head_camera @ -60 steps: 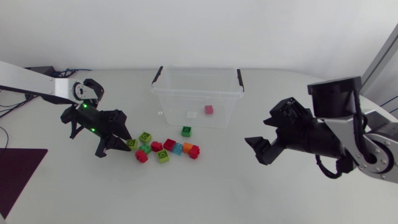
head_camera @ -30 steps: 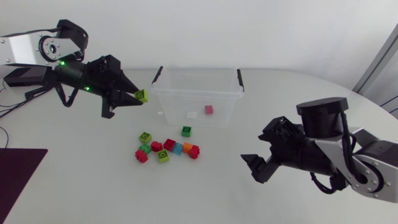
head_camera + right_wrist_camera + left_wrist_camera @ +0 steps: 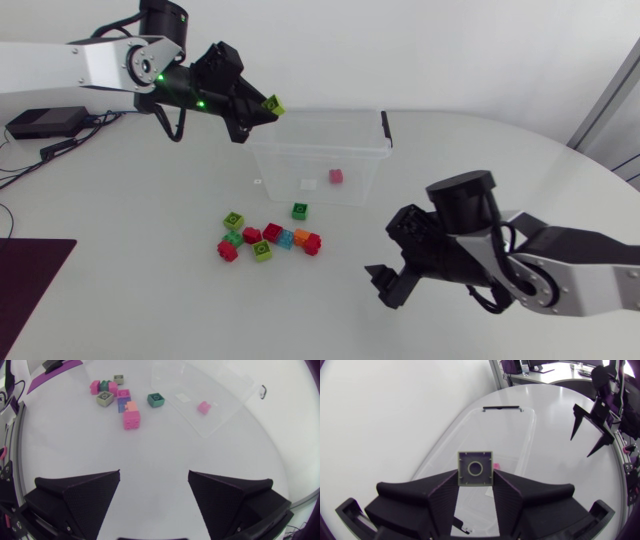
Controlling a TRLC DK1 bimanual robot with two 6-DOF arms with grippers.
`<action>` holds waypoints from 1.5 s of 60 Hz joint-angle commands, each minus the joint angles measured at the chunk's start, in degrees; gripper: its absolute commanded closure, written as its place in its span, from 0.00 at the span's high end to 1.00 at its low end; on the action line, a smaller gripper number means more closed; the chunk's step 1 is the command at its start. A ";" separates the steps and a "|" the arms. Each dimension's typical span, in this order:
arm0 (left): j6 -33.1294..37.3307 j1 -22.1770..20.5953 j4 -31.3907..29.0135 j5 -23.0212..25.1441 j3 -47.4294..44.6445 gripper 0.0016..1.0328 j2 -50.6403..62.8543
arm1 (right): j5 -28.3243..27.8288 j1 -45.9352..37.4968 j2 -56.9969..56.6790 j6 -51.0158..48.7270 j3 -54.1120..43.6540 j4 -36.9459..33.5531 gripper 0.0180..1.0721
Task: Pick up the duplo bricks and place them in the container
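We hold a lime duplo brick (image 3: 475, 466) in our left tool (image 3: 262, 108), high at the clear container's (image 3: 320, 148) left end.
Left tool is clamped on the brick, and the opening lies ahead and below. Right tool (image 3: 154, 480) is spread apart, with the loose bricks (image 3: 265, 240) ahead of it.

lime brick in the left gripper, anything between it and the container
Nothing visible does. The lime brick, held in the left gripper, is at a corner of the open container; no lid covers it.

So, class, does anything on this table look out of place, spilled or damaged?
Nothing stands out. The container stands upright with a pink brick inside, loose bricks cluster in front of it, and the left pincer holds a lime brick.
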 commanded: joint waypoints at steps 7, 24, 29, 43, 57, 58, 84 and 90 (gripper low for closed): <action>-3.56 -1.35 1.90 -1.85 5.48 0.22 5.88 | 1.88 3.87 9.42 1.58 6.45 2.56 0.94; -5.93 -2.14 1.90 -4.92 10.49 0.92 9.93 | 1.97 4.75 23.22 0.88 17.26 3.79 0.94; -5.67 -1.61 1.90 -4.92 9.35 0.95 8.35 | 1.97 4.57 25.76 0.17 19.37 3.97 0.94; -4.61 3.84 0.84 -3.60 0.12 0.95 -3.26 | 0.91 5.10 30.69 -1.50 24.21 3.27 0.94; 4.00 9.46 -13.22 -3.17 -8.76 0.95 -10.99 | -1.02 5.63 33.59 -2.99 27.37 0.37 0.93; 4.18 9.82 -13.22 -3.17 -9.72 0.95 -11.61 | -1.02 5.63 33.50 -2.99 27.37 0.37 0.93; 10.59 16.76 -13.13 -3.08 -29.85 0.94 -20.48 | 0.03 7.56 33.85 -0.53 29.22 -2.27 0.93; 11.74 16.67 -13.13 -3.17 -32.93 0.94 -21.01 | 1.44 8.09 34.38 0.44 30.09 -2.62 0.91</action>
